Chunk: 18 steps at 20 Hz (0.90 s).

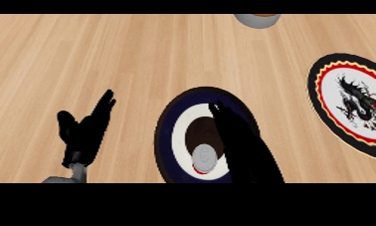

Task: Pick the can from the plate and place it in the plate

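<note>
Near edge, L side: left hand (82,133) resting open, fingers up, holding nothing. Near edge, middle: blue plate (163,140) w/ white ring & brown centre. Can (206,156) upright on near part of that plate, silver top showing. Right hand (246,148) over same plate, just right of can, fingers (220,115) stretched straight toward far rim, not wrapped round can. R edge of bench (110,51): dragon plate (323,93), partly cut off. Far edge: grey bowl (258,20).

I can read no words, numbers or brand marks on the can (205,156), the near plate (164,135) or the right plate (329,99).
</note>
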Each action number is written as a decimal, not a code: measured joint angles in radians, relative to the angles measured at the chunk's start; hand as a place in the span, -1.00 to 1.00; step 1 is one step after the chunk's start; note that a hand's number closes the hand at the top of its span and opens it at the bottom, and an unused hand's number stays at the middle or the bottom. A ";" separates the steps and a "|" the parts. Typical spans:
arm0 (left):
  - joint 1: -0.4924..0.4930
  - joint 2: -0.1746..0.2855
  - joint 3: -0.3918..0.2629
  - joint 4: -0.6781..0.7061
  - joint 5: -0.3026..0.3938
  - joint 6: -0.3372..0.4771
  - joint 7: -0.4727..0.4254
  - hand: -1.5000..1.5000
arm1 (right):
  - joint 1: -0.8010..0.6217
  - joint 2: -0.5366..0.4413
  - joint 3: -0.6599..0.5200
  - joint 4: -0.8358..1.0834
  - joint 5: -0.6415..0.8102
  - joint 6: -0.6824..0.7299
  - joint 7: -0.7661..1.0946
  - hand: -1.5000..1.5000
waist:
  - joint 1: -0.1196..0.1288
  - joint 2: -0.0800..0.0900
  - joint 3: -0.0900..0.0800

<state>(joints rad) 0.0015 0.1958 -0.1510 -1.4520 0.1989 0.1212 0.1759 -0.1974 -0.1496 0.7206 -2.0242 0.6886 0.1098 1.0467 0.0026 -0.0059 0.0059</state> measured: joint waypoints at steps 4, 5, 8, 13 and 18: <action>-0.010 -0.010 0.010 0.012 -0.004 -0.012 0.001 0.00 | 0.011 0.037 0.003 0.028 0.033 0.005 -0.013 -1.00 | 0.000 -0.001 0.002; 0.001 -0.008 0.013 0.008 -0.006 -0.014 -0.012 0.00 | 0.016 0.046 0.017 0.036 0.052 0.006 -0.009 -1.00 | 0.000 -0.002 0.002; 0.007 -0.011 0.012 -0.011 -0.012 -0.011 0.009 0.00 | 0.010 0.074 0.027 0.071 0.100 0.014 -0.001 -1.00 | 0.000 -0.001 0.001; -0.003 -0.020 0.018 -0.012 -0.020 -0.008 0.032 0.00 | 0.028 0.079 0.018 0.104 0.143 0.035 -0.007 -1.00 | -0.002 0.000 0.000; 0.019 -0.029 0.018 -0.021 -0.042 -0.010 0.000 0.00 | 0.036 0.117 0.029 0.184 0.184 0.030 -0.018 -1.00 | 0.000 0.000 0.001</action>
<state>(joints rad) 0.0204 0.1665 -0.1331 -1.4733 0.1571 0.1110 0.1757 -0.1613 -0.0321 0.7491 -1.8399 0.8722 0.1401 1.0287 0.0025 -0.0056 0.0064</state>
